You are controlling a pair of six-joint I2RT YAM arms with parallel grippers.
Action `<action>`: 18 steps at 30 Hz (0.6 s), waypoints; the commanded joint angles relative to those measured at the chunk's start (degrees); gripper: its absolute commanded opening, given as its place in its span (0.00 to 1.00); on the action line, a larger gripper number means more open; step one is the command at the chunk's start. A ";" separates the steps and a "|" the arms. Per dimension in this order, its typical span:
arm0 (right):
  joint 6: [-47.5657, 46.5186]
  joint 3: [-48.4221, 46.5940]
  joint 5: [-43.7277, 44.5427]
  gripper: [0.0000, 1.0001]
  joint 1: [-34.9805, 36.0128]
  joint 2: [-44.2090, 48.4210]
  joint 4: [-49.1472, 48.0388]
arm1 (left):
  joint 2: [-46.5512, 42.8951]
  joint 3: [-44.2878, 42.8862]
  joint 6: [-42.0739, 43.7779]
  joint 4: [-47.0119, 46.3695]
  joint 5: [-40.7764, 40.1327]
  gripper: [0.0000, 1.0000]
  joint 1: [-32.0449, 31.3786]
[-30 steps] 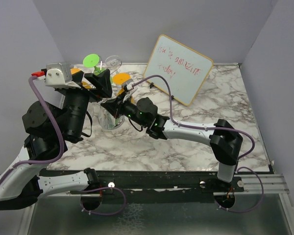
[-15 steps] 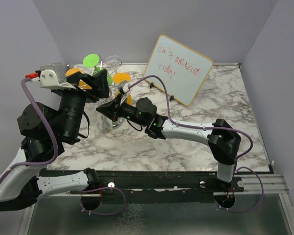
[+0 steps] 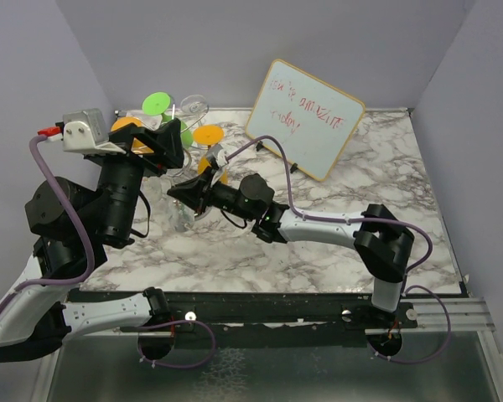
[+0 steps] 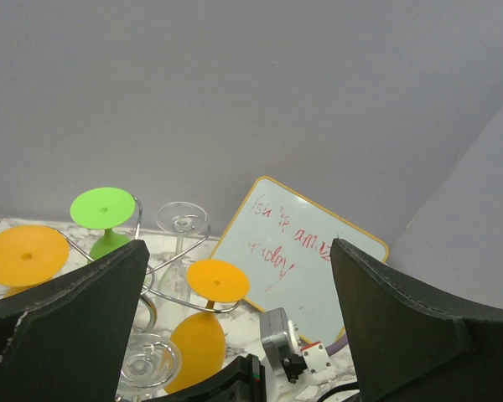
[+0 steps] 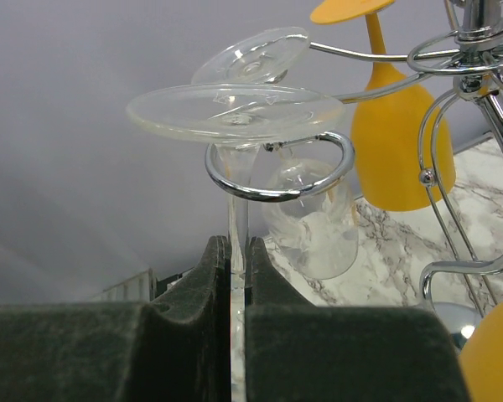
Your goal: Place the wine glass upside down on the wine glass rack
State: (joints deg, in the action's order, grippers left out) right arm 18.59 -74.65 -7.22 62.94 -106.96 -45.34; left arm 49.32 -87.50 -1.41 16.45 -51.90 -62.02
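One wine glass rack (image 5: 277,191), one marble tabletop (image 3: 377,167), one whiteboard (image 3: 306,117)

Wine glasses, six in all, in three kinds:
- orange, two: the first orange glass (image 4: 25,255) and the second orange glass (image 4: 218,280)
- green, one: the green glass (image 4: 103,207)
- clear, three: the clear glass (image 5: 235,110) in the right end effector, the clear glass beside it and the clear glass (image 5: 256,52) at the back of the rack

Robot arms, two: the left arm (image 3: 75,218) and the right arm (image 3: 335,226)

End effectors, two, one to each arm: the left end effector (image 4: 239,276) and the right end effector (image 5: 237,251); each shows two fingers, which makes four fingers altogether
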 commanded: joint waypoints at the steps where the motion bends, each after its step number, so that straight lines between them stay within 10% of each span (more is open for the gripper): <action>1: -2.25 2.69 0.47 0.01 0.43 3.21 -5.37 | -0.45 0.53 -0.39 1.22 0.10 0.91 -0.30; 18: -2.92 2.03 11.93 0.04 0.43 3.32 -0.32 | -0.59 0.84 -0.74 1.97 0.40 0.91 -0.30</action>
State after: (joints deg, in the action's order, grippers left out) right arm 15.51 -71.57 -0.60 63.18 -105.19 -47.83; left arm 49.17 -87.00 -1.74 16.88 -51.88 -62.02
